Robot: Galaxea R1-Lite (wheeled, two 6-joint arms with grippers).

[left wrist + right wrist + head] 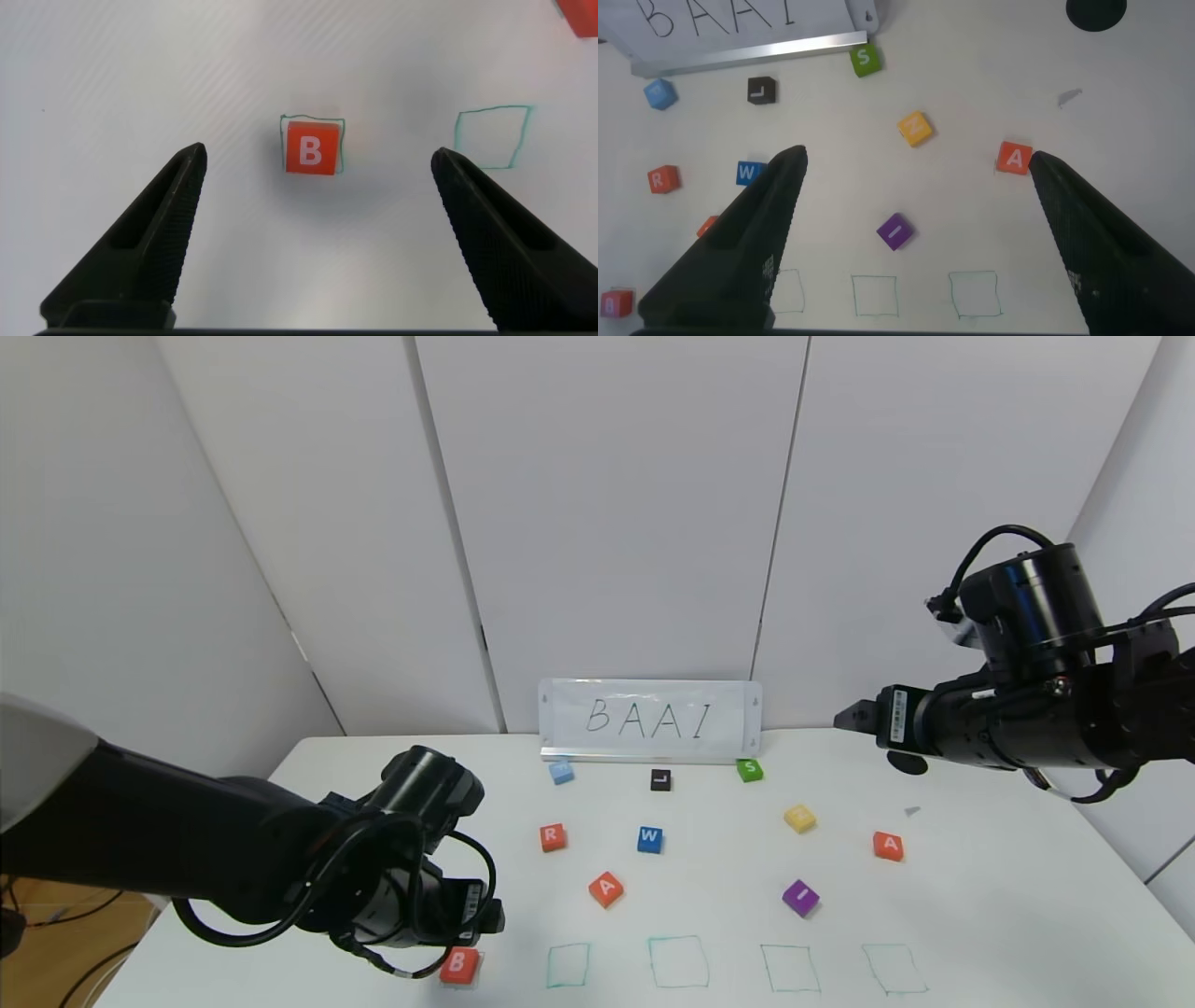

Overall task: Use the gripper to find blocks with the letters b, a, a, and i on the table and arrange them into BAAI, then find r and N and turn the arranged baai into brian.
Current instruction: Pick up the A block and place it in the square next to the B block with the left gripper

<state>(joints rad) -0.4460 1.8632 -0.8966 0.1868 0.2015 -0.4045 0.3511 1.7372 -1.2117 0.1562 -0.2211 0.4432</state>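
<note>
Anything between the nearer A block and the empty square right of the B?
Nothing visible. The nearer A block sits on bare table just behind the empty square, beside the B. The left gripper hangs open above the B.

Both arms matte black with cylindrical joint housings and looped black cables; white upper shell on left arm; white barcode-type labels near each wrist; left gripper [313,238] and right gripper [915,233] each carry two black wedge-shaped fingers [140,252] with finely ribbed inner faces.
</note>
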